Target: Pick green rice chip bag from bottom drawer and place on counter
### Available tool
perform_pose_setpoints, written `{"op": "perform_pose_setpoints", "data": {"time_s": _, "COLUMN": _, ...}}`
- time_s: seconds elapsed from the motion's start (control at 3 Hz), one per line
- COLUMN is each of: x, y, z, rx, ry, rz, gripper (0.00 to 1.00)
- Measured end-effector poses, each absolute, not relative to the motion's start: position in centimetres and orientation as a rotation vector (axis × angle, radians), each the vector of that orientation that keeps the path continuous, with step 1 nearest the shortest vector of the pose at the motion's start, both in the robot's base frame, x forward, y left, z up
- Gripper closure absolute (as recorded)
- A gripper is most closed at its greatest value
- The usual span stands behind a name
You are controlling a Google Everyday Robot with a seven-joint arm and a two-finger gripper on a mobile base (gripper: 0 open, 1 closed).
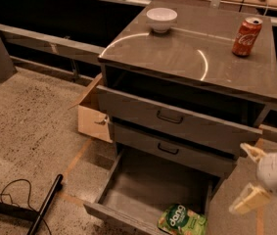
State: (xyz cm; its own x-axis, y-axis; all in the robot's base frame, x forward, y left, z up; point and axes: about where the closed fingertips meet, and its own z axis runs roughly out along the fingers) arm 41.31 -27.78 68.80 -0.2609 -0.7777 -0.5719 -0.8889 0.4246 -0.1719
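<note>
The green rice chip bag (182,220) lies flat in the front right corner of the bottom drawer (145,190); the gripper (250,177) hangs just outside that drawer's right side, fingers spread, empty; the bag sits lower and leftward of it.

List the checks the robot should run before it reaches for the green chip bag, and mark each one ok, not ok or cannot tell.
1. Bottom drawer pulled open: ok.
2. Green rice chip bag in view, at the drawer's front right: ok.
3. Gripper open and holding nothing: ok.
4. Gripper lined up over the bag: not ok; it hangs to the right, outside the drawer.
5. Free spot on the counter between the white bowl and the red soda can: ok.
6. Bag's whole outline seen for a grasp: cannot tell; the picture's lower edge cuts it off.
</note>
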Motion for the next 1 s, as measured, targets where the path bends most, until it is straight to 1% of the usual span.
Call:
{"op": "perform_pose_setpoints", "data": {"time_s": 0.33, "x": 40.3, "y": -29.6, "z": 60.8, "rx": -1.308, "ry": 2.131, "rz": 0.302, "gripper": 0.0}}
{"op": "perform_pose_setpoints", "data": {"time_s": 0.67, "x": 39.8, "y": -30.3, "z": 54.4, "rx": -1.245, "ry": 2.134, "rz": 0.348, "gripper": 0.0}}
{"op": "perform_pose_setpoints", "data": {"time_s": 1.0, "x": 39.9, "y": -29.5, "z": 48.8, "rx": -1.192, "ry": 2.118, "rz": 0.398, "gripper": 0.0}}
